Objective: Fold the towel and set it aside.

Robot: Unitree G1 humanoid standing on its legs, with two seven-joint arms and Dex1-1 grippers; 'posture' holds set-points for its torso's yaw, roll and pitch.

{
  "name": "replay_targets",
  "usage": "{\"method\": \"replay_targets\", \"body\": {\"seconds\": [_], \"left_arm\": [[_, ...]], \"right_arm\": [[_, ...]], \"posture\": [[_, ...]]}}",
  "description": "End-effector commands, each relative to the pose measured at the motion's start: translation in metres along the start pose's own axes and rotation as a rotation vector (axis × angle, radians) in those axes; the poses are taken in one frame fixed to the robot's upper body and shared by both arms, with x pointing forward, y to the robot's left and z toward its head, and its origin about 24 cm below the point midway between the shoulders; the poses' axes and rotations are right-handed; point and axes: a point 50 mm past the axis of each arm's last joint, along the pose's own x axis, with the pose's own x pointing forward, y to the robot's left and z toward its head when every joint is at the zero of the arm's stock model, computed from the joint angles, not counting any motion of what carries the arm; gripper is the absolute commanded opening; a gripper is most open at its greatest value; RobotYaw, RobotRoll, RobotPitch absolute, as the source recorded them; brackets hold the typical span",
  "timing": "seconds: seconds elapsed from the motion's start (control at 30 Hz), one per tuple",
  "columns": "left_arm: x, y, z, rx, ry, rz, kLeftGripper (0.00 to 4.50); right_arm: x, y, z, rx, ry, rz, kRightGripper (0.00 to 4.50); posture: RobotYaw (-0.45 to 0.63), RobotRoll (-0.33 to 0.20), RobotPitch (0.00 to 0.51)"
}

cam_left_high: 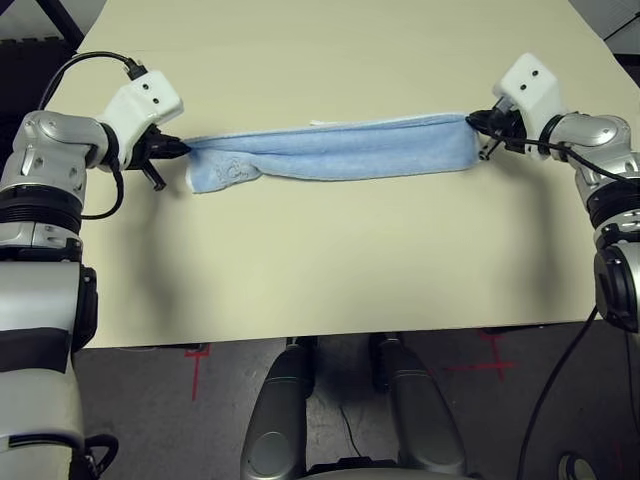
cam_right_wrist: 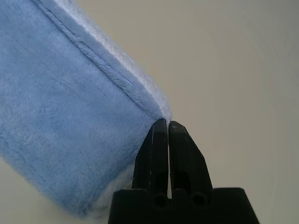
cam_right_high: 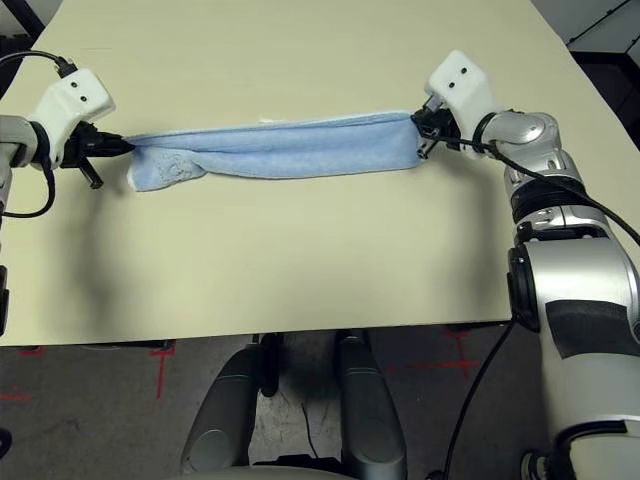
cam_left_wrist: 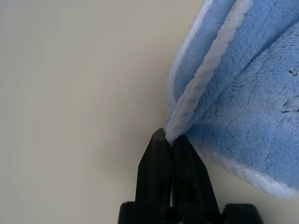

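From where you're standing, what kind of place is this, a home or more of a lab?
Most likely a lab or test workspace. The table is a bare beige board holding just the towel, red tape crosses mark the grey floor below it, and loose black cables trail beside the robot.

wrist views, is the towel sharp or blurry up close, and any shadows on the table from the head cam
Left wrist view: towel pile and white hem crisp, left gripper sharp. Right wrist view: towel slightly soft, right gripper sharp. Left eye view: soft shadows on the table under the towel and both arms, no glare.
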Motion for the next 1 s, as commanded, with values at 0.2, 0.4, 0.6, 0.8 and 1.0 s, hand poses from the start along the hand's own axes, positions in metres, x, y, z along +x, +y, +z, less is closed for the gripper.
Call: {"method": "replay_targets", "body": {"seconds": [0.2,0.4,0.6,0.8,1.0], "left_arm": [[0.003,0.0,-0.004,-0.008,0.025,0.01,0.05],[0.01,-0.004,-0.006,-0.006,0.042,0.032,0.5],[0.013,-0.004,-0.004,0.009,0.034,0.071,2.48],[0.008,0.002,0.001,0.038,0.013,0.101,4.5],[-0.005,0.01,0.007,0.031,-0.043,0.087,4.5]], "right_arm": [[-0.001,-0.004,-0.004,0.011,0.039,-0.037,0.0],[0.002,0.001,-0.011,-0.01,0.094,-0.051,0.27],[0.002,-0.005,-0.005,0.0,0.065,-0.11,2.22],[-0.002,-0.013,0.004,0.009,0.005,-0.166,4.33],[-0.01,-0.018,0.009,0.114,-0.164,-0.169,4.47]], "posture": [[0.02,0.0,0.293],[0.02,0.0,0.293],[0.02,0.0,0.294],[0.02,0.0,0.292],[0.02,0.0,0.292]]}}
